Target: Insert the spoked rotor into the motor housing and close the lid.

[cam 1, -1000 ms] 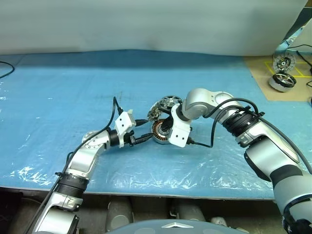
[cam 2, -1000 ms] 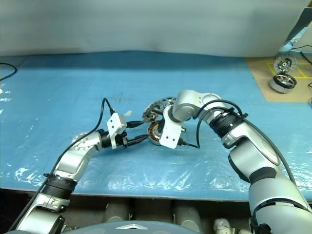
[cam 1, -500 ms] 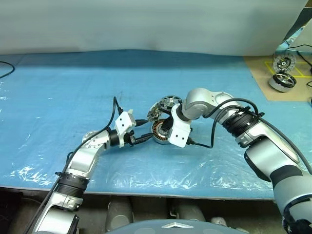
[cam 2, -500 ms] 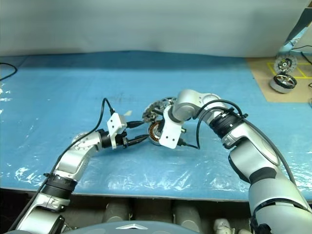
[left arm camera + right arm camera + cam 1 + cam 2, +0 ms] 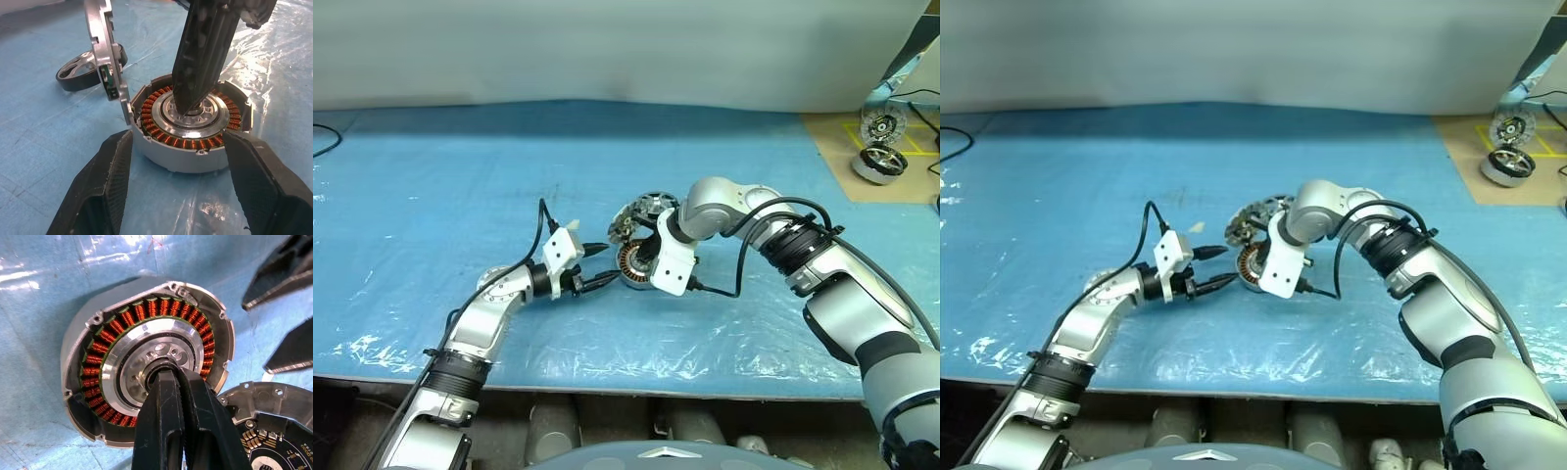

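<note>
1. Table covered by a blue plastic sheet, wrinkled and glossy along its near edge.
2. Plain pale wall behind the far edge.
3. Brown board, far right, carrying yellow markings and two wheel-like motors.

Even, bright overhead light is seen in the head views, with soft shadows and white glare on the crinkled plastic sheet along the near table edge. In the left wrist view, strong specular glare is thrown across the sheet, and the near black fingers are slightly soft. The copper windings are rendered sharp.
</note>
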